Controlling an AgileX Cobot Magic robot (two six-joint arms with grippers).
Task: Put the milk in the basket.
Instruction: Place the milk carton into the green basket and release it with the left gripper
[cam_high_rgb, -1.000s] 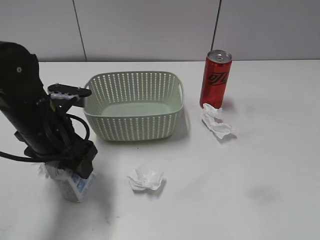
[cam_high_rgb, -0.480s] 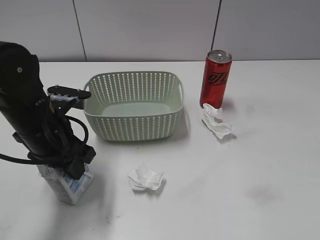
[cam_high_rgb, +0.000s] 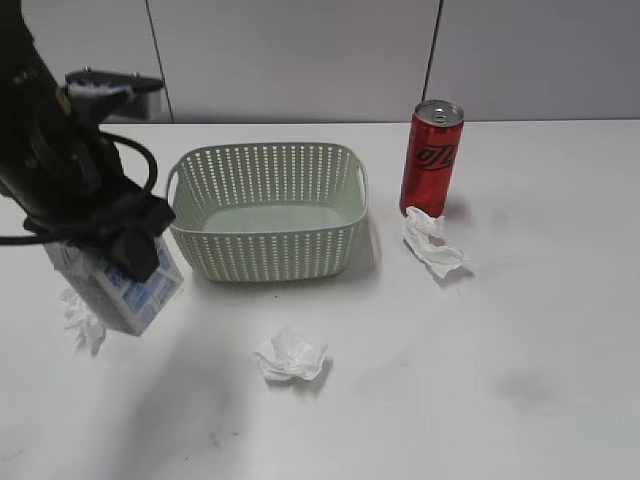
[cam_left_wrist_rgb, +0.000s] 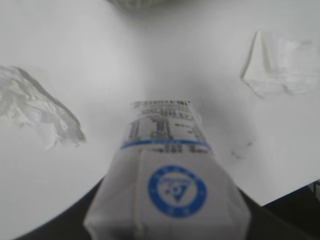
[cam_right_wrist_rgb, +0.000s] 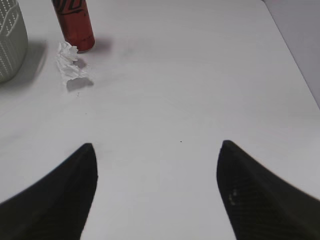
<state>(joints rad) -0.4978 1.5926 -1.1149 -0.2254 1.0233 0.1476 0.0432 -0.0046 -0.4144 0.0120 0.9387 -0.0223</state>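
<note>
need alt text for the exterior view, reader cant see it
The left gripper holds the milk tilted above the white table, left of the green basket. A red can stands right of the basket, and three crumpled tissues lie on the table.

I see my right gripper (cam_right_wrist_rgb: 157, 192) wide open over the white table (cam_right_wrist_rgb: 200, 90). Far ahead stand a red metal can (cam_right_wrist_rgb: 75, 22), a crumpled white tissue (cam_right_wrist_rgb: 70, 65) just beside it, and the pale green plastic basket (cam_right_wrist_rgb: 10, 42).
</note>
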